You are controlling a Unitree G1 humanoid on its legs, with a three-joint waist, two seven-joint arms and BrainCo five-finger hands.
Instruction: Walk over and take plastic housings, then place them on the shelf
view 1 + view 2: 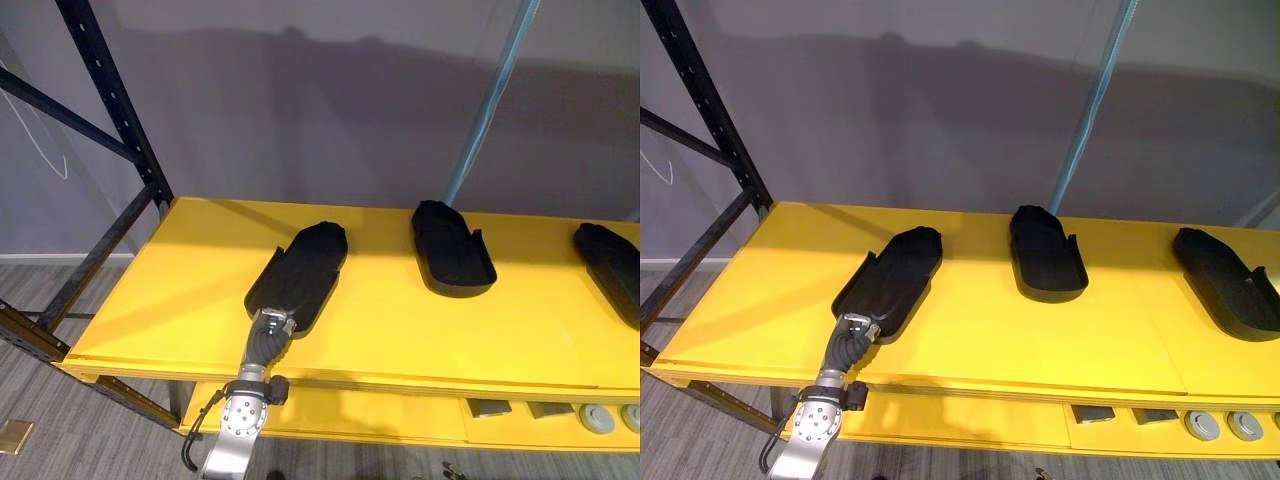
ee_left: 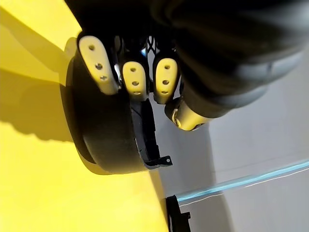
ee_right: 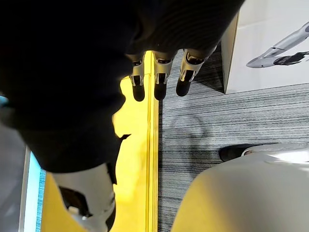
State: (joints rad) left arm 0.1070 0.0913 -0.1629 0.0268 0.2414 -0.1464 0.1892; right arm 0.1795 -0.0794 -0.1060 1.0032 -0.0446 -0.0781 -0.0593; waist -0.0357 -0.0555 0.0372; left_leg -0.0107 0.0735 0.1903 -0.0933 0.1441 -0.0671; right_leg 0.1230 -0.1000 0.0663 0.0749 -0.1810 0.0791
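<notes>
The left hand (image 1: pixel 272 326) reaches up over the front edge of the yellow shelf board (image 1: pixel 400 335). It is clamped on the near end of a black plastic housing (image 1: pixel 300 272). In the left wrist view its fingers (image 2: pixel 133 79) curl over the housing's outer wall, and the thumb (image 2: pixel 186 116) presses from the inner side.

This housing lies slantwise on the board's left part, with its far end angled toward the board's back. Its held end sits close to the front edge, and I cannot tell whether that end rests flat or is slightly raised. A second housing (image 1: pixel 452 250) lies near the board's middle and a third housing (image 1: pixel 610 265) at its right end. Both are well apart from the held one.

The right hand (image 3: pixel 159 82) hangs above the board's front edge and the grey floor. Its fingers are straight, a little apart, and hold nothing.

The main risk is in the release. The grip is on one narrow end of a long, light shell near the board's front edge. If a finger snags the rim as the hand opens or draws back, it could drag the housing off the front. If the end is raised when the hand lets go, the shell may rock or skid on the smooth board. A sideways push would swing its far end toward the second housing. The black upright post (image 1: pixel 115 100) at the board's left end looks too far off to interfere.
</notes>
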